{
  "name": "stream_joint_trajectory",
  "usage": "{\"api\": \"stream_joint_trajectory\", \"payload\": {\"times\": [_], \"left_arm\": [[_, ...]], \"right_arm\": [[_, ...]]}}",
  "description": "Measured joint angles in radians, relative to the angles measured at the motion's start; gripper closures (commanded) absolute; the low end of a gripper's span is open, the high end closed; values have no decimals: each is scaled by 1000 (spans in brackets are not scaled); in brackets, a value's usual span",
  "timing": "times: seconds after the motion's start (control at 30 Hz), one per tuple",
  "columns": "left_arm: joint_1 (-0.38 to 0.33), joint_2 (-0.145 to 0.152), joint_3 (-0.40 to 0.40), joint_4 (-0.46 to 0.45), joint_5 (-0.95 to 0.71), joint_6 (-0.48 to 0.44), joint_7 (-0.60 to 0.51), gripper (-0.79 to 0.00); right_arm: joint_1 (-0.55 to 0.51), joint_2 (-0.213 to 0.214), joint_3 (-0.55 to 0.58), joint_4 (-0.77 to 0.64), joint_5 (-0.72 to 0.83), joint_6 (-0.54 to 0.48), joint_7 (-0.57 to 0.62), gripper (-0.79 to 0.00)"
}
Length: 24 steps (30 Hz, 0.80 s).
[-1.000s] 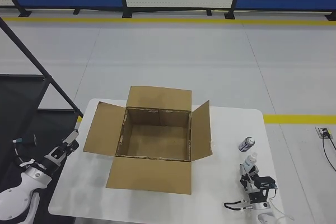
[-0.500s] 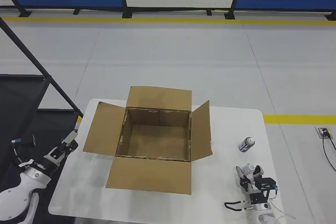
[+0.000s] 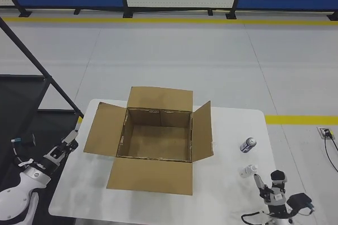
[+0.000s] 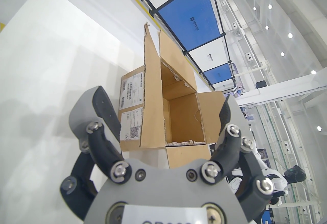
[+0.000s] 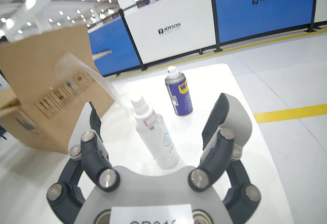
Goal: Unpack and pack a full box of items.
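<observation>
Top: open box bare inside; bottle at its 4 o'clock, can at 3. The right gripper is just beside the bottle at its 5 o'clock, far nearer than the left gripper at the box's 9.
Left wrist: left gripper spread wide, empty, box ahead.
Right wrist: right gripper spread wide, bottle upright between its fingers, untouched, long axis vertical; can beyond.

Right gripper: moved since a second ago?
Yes. In the top view the right gripper has backed away from the blue spray can toward the right edge of the table, open, off the white spray bottle.
</observation>
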State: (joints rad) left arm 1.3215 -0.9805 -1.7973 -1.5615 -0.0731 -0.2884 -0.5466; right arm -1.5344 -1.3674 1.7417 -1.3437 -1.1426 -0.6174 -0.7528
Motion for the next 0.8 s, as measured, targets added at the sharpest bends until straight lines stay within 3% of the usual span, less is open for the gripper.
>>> {"api": "stream_joint_trajectory", "payload": {"times": [0.13,0.5,0.63,0.8], "left_arm": [[-2,1,-13,-5,-16,-6,3,-785],[13,2,-52,-10,-40,4,26,-785],[10,2,-31,-26,-16,16,23,-785],[18,3,-20,-30,-13,41,-10,-785]], "right_arm": [[-98,2,29,-148,134,-64,33,-785],[-72,1,19,-110,150,-54,63,-785],[-25,6,-5,-93,273,-158,184,-785],[-10,7,-23,-152,359,-196,238,-785]]}}
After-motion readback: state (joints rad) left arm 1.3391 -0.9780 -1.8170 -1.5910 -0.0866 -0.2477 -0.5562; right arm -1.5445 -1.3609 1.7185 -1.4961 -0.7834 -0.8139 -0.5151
